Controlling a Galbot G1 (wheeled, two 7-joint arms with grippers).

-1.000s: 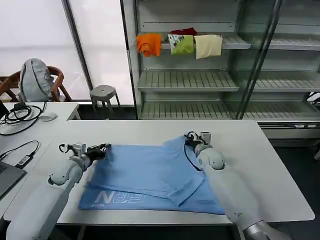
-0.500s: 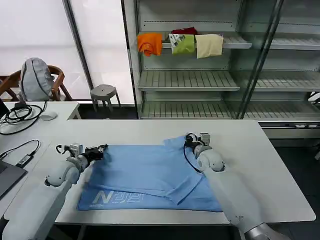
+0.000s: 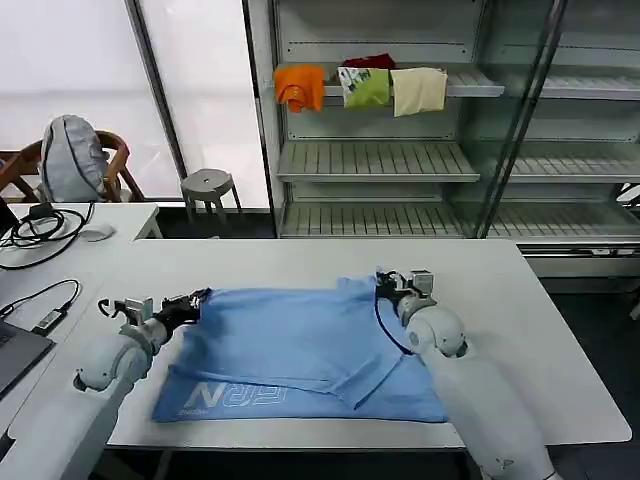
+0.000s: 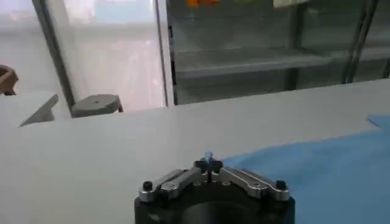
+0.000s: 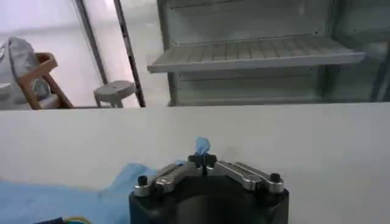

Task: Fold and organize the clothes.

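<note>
Head view shows me the blue T-shirt [image 3: 300, 350] spread on the white table [image 3: 540, 320]. My left gripper [image 3: 196, 298] pinches its far left corner, and my right gripper [image 3: 385, 284] is clamped on its far right corner, both tips closed on cloth.

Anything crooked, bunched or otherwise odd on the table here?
The blue T-shirt lies askew: its right-hand part is folded over in a diagonal flap, so the edges don't line up. Left hand and right hand each pinch a far corner. Nothing looks damaged or spilled.
</note>
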